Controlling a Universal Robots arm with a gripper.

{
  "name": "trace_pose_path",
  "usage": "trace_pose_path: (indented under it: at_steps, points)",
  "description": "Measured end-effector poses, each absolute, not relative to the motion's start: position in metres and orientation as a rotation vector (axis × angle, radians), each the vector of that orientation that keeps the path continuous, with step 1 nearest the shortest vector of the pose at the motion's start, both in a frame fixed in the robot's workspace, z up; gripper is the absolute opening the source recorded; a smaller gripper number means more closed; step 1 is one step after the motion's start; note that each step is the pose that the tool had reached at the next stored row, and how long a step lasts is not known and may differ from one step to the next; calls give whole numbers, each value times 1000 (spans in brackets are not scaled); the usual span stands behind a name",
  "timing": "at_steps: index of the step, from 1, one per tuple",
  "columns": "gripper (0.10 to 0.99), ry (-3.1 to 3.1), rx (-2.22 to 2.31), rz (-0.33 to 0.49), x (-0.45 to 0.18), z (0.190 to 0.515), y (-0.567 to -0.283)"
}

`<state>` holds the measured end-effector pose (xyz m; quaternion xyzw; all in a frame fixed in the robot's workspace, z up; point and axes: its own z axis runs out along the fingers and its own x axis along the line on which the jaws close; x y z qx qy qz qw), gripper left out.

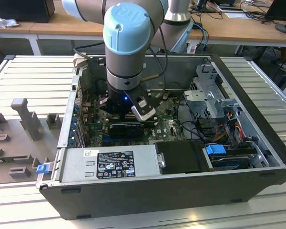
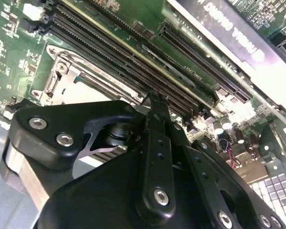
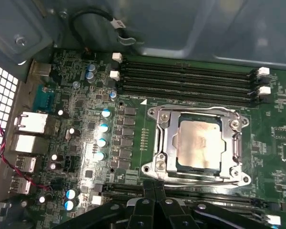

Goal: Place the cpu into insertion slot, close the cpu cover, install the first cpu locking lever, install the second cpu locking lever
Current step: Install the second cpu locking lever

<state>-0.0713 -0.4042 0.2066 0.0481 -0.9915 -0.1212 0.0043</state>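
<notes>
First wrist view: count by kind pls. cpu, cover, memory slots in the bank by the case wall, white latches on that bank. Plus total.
cpu: 1
cover: 1
memory slots: 4
white latches: 4
Total: 10

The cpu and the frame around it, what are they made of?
The cpu looks like metal on top: a pale, dull beige face with soft glare. The cpu cover around it looks like bare steel, grey and shiny, though that is only a guess from its look.
</notes>
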Motion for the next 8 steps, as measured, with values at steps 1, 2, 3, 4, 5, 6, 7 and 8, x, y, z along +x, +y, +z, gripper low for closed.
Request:
trace_pose_path:
  at_steps: [1, 2, 3, 4, 5, 6, 7, 8]
  points:
    - [106, -3106, 150, -380, -72, 205, -404]
    - [106, -3106, 150, -380, -72, 204, -403]
    - [106, -3106, 150, -379, -73, 204, -402]
    - [106, -3106, 150, -380, -73, 203, -402]
    - [106, -3106, 150, -380, -73, 203, -402]
    - [106, -3106, 150, -380, -74, 202, -401]
    - [106, -3106, 151, -381, -74, 202, -401]
    - [106, -3106, 150, -382, -74, 201, -401]
